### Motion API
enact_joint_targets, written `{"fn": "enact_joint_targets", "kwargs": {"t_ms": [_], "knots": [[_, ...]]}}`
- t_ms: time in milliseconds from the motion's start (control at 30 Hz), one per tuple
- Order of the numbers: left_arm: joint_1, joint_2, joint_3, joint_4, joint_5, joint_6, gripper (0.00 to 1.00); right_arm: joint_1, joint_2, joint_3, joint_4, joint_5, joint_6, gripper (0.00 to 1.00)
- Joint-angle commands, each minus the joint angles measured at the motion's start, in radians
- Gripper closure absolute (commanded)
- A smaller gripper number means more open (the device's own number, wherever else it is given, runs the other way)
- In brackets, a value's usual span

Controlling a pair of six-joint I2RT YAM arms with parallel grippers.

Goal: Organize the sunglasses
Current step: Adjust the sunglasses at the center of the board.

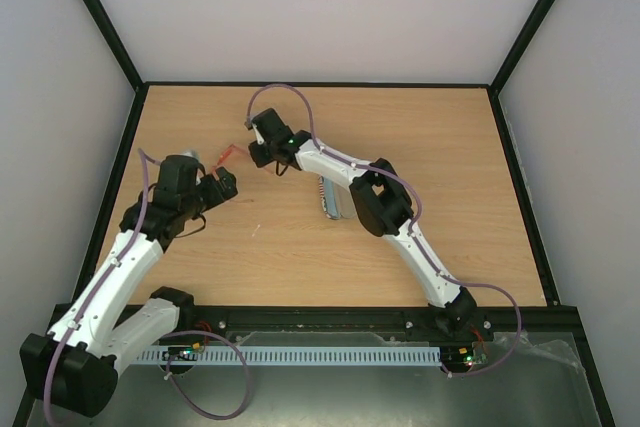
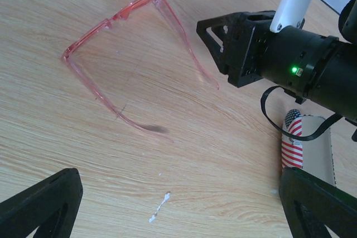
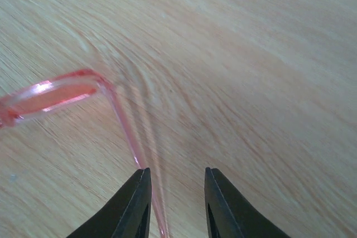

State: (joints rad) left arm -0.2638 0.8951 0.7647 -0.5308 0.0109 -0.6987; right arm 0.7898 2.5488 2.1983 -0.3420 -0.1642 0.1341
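Observation:
The sunglasses (image 2: 117, 18) lie on the wooden table with both thin temple arms unfolded; the frame is translucent red-orange. In the top view they (image 1: 227, 153) sit between my two grippers. My right gripper (image 3: 175, 202) is open and low over the table. One temple arm (image 3: 125, 132) runs between its fingers, close beside the left finger (image 3: 136, 204). My left gripper (image 2: 178, 210) is wide open and empty, hovering a little short of the glasses (image 1: 222, 184). The right gripper also shows in the left wrist view (image 2: 237, 48), by the tip of a temple arm.
The flag-printed case (image 2: 293, 143) lies to the right of the glasses, partly under my right arm (image 1: 331, 199). A small white smear (image 2: 158, 207) marks the wood. A black frame (image 1: 140, 87) borders the table.

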Motion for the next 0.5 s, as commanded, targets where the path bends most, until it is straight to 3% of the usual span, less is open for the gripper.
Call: {"fn": "enact_joint_targets", "kwargs": {"t_ms": [0, 100, 467], "knots": [[0.01, -0.002, -0.027, 0.008, 0.019, 0.016, 0.01, 0.001, -0.037, -0.075, 0.046, 0.041, 0.045, 0.73], [0.014, 0.002, -0.037, 0.019, 0.028, 0.015, 0.01, 0.002, -0.035, -0.086, 0.053, 0.001, 0.038, 0.73], [0.019, -0.005, -0.055, 0.026, 0.037, 0.021, 0.01, -0.001, -0.029, -0.079, 0.002, 0.107, 0.059, 0.81]]}}
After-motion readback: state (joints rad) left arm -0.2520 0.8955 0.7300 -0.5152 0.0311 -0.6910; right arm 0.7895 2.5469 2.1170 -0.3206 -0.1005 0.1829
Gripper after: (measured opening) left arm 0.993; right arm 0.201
